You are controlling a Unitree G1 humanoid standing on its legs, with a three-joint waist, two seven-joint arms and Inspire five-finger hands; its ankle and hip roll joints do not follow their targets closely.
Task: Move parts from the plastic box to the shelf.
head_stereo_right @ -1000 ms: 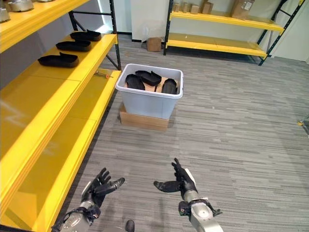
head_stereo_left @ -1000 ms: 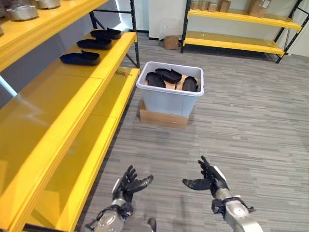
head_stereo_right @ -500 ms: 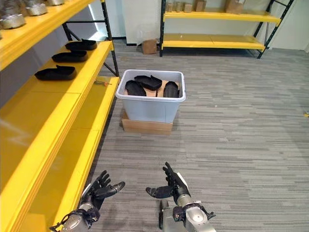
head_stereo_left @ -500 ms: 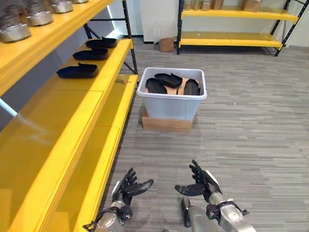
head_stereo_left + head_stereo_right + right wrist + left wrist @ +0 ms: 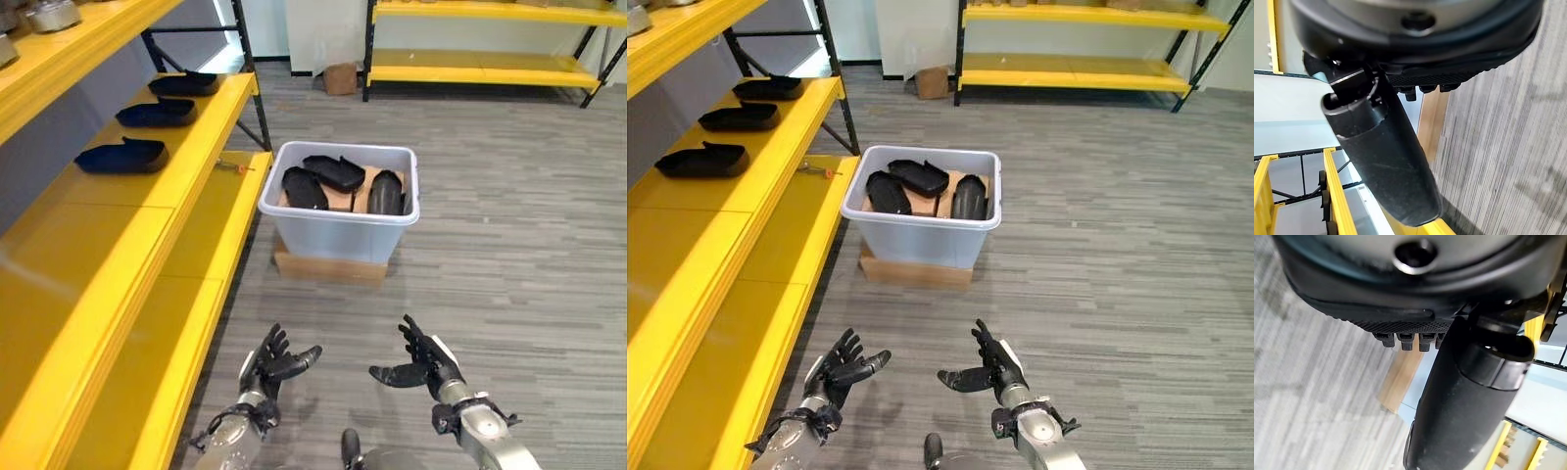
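A pale grey plastic box (image 5: 340,217) stands on a flat cardboard base (image 5: 329,267) on the floor ahead. Three black moulded parts (image 5: 333,172) lie inside it. Three more black parts (image 5: 121,156) rest in a row on the yellow shelf (image 5: 186,166) to the left. My left hand (image 5: 270,360) and right hand (image 5: 423,362) hover low over the floor, well short of the box, both open and holding nothing. In the left wrist view the left hand's thumb (image 5: 1464,396) stands out straight; in the right wrist view the right hand's thumb (image 5: 1383,156) does too.
The yellow shelf's lower board (image 5: 176,323) runs along the left, close to my left hand. A small tool with an orange tip (image 5: 235,165) lies on it. A second yellow rack (image 5: 470,69) and a small cardboard box (image 5: 341,77) stand at the far wall.
The camera has shifted, so the box now shows nearer and lower. Both hands stay open, and the right hand sits further out to the right than half a second ago.
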